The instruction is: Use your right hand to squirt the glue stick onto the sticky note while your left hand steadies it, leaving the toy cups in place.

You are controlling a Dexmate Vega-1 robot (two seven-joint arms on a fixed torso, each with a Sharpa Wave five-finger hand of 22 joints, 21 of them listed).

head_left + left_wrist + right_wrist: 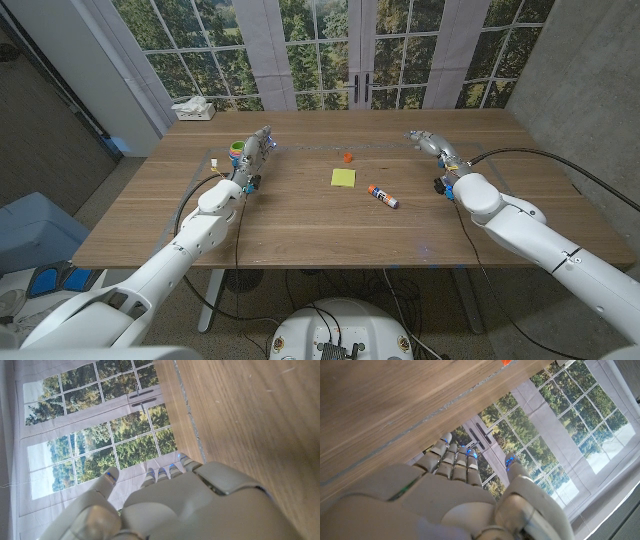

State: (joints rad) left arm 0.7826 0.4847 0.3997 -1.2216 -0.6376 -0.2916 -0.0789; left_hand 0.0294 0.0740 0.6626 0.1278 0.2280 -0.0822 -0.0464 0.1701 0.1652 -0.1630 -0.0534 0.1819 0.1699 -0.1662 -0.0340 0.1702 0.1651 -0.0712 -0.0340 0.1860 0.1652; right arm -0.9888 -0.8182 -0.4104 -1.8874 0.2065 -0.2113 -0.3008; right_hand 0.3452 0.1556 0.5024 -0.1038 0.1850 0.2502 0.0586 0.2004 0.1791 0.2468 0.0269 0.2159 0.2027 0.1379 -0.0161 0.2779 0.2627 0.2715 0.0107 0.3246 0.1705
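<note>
A yellow sticky note [343,178] lies on the wooden table [300,225] near the middle. Just to its right and nearer me lies the glue stick [383,196], orange with a white middle and a blue cap, on its side. A small orange toy cup [347,156] stands behind the note, and its edge shows in the right wrist view [505,362]. My left hand [256,152] stands at the table's left, fingers reaching toward the far edge, holding nothing [170,505]. My right hand [432,145] stands at the right, fingers stretched out and empty [460,490].
A green and blue toy cup [237,151] stands right beside my left hand. A white tissue box [194,109] sits at the far left corner. Black cables run along both arms. Windows with trees stand behind the table.
</note>
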